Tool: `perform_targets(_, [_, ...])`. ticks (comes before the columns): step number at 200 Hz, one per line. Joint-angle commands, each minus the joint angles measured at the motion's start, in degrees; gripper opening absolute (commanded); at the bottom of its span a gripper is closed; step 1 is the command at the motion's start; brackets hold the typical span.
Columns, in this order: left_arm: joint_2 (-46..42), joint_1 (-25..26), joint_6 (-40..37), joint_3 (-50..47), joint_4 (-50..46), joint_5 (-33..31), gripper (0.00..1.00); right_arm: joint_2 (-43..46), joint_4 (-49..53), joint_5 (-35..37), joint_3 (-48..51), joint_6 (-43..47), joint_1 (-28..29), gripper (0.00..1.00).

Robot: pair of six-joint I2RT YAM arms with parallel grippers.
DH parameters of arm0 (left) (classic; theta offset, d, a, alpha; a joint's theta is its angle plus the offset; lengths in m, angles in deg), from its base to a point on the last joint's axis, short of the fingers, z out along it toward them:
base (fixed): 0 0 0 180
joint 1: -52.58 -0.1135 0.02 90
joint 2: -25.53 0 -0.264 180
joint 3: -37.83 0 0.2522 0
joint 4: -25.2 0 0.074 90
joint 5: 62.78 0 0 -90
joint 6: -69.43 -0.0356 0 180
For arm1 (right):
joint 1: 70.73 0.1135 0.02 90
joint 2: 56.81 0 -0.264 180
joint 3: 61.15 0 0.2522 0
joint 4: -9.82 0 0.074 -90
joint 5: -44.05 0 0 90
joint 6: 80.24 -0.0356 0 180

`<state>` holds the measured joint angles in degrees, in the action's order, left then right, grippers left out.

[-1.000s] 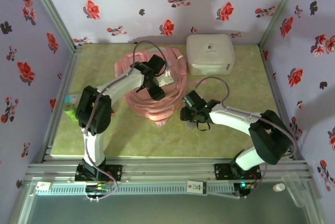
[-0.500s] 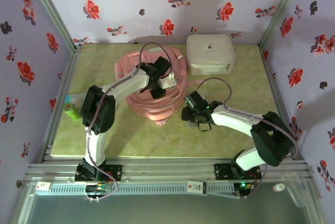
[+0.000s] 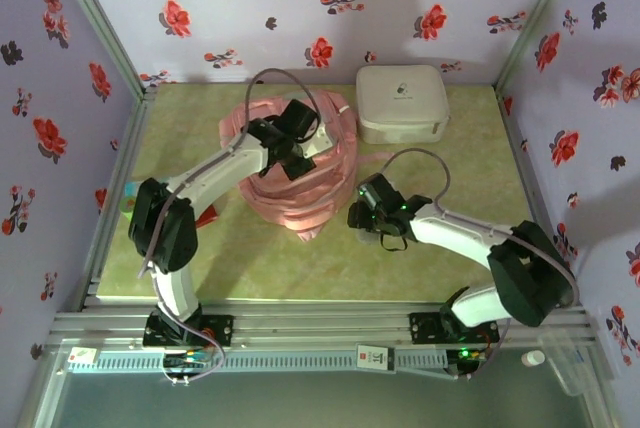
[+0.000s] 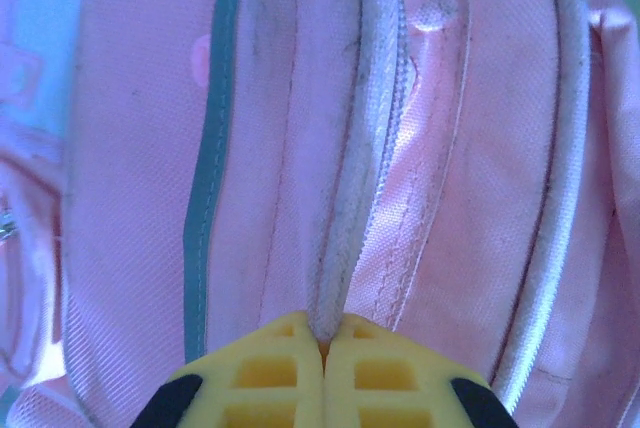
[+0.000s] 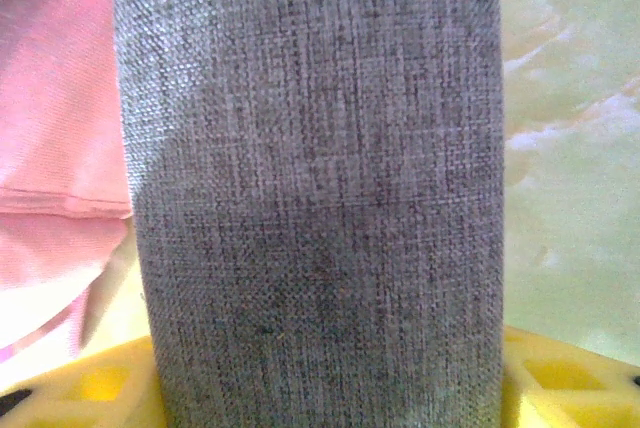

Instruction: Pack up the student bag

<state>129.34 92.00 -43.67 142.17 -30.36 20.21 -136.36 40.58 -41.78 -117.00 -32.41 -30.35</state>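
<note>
Jaws of left gripper [image 4: 323, 346], apart a second ago, now pinch the zip seam [image 4: 352, 198] of the bag [image 3: 300, 193] lying toward the table's [image 3: 450, 248] 11 o'clock, while right gripper [image 3: 368, 226] stays clamped on a grey pouch [image 5: 320, 178].

Three walls stand round the tabletop [image 3: 260, 258]. The back wall [image 3: 300, 8], the left wall [image 3: 40, 148] and the right wall [image 3: 600, 148] are pale purple with red and dark flowers. The tabletop is yellow-green with cloudy light marks. Grey metal posts [image 3: 100, 23] run up the back corners. A grey metal rail [image 3: 320, 323] lies along the near edge. The light is soft.
</note>
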Motion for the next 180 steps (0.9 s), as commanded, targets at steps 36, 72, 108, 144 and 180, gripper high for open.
perform_targets(36, [-10.4, 0.3, 11.7, 0.8, 15.0, 0.4, 0.0, 8.9, -7.4, -8.0, -0.1, 2.3, -3.9, 0.63])
perform_targets(72, [-10.4, 0.3, 16.7, 5.2, 16.8, 0.3, 0.0, 7.0, -11.3, -14.2, -5.4, 3.1, -4.2, 0.63])
perform_targets(108, [-9.7, 0.3, 20.9, 8.3, 18.1, -0.5, 0.0, -3.2, -17.1, -19.0, -12.3, -2.7, -4.6, 0.61])
perform_targets(144, [-8.0, -0.4, 25.4, 11.6, 18.2, -2.0, 0.0, -15.3, -22.4, -21.6, -21.0, -7.9, -4.6, 0.59])
perform_targets(180, [-6.1, -1.5, 29.5, 14.2, 18.0, -2.0, 0.0, -26.0, -31.4, -22.8, -28.6, -12.0, -4.5, 0.59])
